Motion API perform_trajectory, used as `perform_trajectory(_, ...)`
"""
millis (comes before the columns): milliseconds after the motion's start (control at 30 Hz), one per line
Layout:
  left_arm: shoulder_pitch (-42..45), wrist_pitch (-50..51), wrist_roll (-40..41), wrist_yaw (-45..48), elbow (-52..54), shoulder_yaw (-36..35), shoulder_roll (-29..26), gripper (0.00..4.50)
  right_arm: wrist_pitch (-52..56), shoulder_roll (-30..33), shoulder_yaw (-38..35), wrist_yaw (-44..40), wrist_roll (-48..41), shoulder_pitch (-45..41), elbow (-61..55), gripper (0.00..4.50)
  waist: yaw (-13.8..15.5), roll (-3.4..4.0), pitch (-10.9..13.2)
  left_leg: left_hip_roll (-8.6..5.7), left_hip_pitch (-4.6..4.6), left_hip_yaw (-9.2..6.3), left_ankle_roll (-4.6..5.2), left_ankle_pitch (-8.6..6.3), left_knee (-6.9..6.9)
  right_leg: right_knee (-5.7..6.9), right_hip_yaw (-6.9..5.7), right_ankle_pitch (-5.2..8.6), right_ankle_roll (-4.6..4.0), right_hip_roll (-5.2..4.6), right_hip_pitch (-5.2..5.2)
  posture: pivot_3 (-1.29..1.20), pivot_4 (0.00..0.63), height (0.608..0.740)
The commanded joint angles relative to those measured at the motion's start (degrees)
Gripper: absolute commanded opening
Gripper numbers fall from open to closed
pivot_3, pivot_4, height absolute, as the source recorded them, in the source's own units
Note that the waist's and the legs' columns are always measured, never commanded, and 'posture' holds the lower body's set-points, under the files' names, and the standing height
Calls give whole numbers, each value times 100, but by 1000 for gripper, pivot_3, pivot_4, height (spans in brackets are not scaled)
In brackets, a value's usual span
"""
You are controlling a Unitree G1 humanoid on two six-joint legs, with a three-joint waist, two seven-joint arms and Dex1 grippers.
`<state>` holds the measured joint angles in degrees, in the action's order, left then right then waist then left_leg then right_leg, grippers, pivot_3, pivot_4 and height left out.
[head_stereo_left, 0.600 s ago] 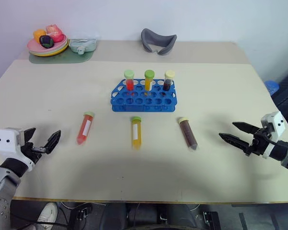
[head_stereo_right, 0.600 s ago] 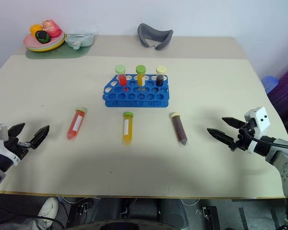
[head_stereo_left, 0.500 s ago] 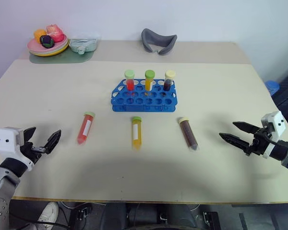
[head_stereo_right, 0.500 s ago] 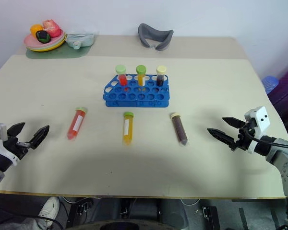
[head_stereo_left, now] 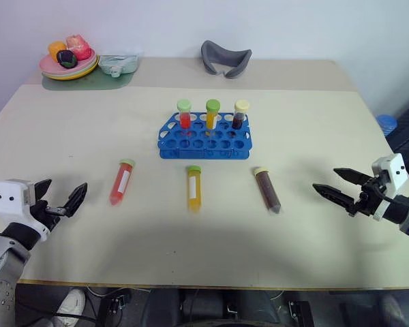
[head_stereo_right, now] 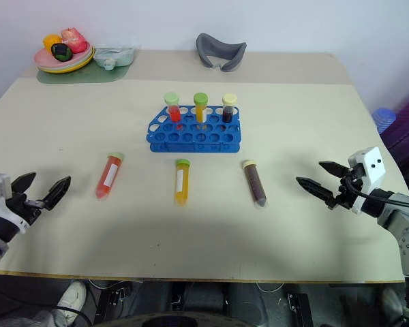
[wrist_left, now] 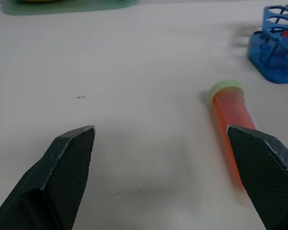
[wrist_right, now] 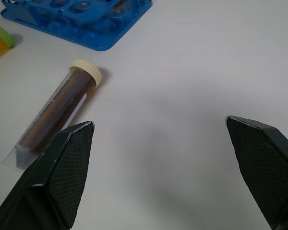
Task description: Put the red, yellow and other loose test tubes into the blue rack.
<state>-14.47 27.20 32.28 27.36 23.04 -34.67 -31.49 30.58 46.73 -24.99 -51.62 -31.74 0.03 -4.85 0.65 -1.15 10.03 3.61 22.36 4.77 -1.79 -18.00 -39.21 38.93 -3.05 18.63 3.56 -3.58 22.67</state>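
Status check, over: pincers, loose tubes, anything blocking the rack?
Left pincer and right pincer open, empty. Three loose test tubes lying flat before the blue rack. Nothing in the way.

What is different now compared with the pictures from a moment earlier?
The right gripper has barely shifted; it is open and empty. The left gripper, also open, the red tube, the yellow tube and the rack stayed as they were.
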Motion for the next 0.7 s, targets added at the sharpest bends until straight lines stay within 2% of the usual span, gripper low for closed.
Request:
perform_trajectory(33,145,-69,33,-9,162,62,-24,4479,3,87,-149,118,-12,-49,-249,4500,3,0,0,0,0,0,-1,0,0,0,0,0,0,0,0,0,150,735)
perform_trajectory(167,580,-15,112,101,126,384,-91,4479,699,120,-329,565,-405,-202,-828,4500,1,2,-1,0,0,1,-8,5,0,0,0,0,0,0,0,0,150,735)
perform_trajectory(333,1075,165,276,329,165,883,-143,4479,2083,54,-348,1603,-1074,-421,-2176,4500,-2,6,-4,0,1,-2,-14,8,0,2,0,0,0,1,1,0,150,735)
perform_trajectory(400,1123,320,386,577,385,1201,-270,4479,2708,-61,-347,2059,-1598,-594,-2603,4500,-9,5,-4,1,3,-2,-14,8,2,0,1,0,0,0,2,0,150,735)
perform_trajectory(500,1194,509,595,948,733,1631,-469,4479,3517,-188,-5,2834,-1872,-890,-3100,4500,-10,5,-4,1,4,-1,-14,8,1,0,1,0,0,-1,3,0,150,735)
perform_trajectory(633,1201,636,809,1365,1275,2146,-666,4479,5187,-789,411,4100,-2145,-1718,-3477,4500,-14,5,-6,1,4,-2,-15,8,1,1,4,0,0,0,3,0,150,735)
perform_trajectory(700,1138,657,928,1545,1429,2275,-734,4479,5882,-1148,452,4474,-2099,-2106,-3588,4500,-24,10,-7,1,6,1,-16,9,1,2,8,0,-1,0,8,0,150,735)
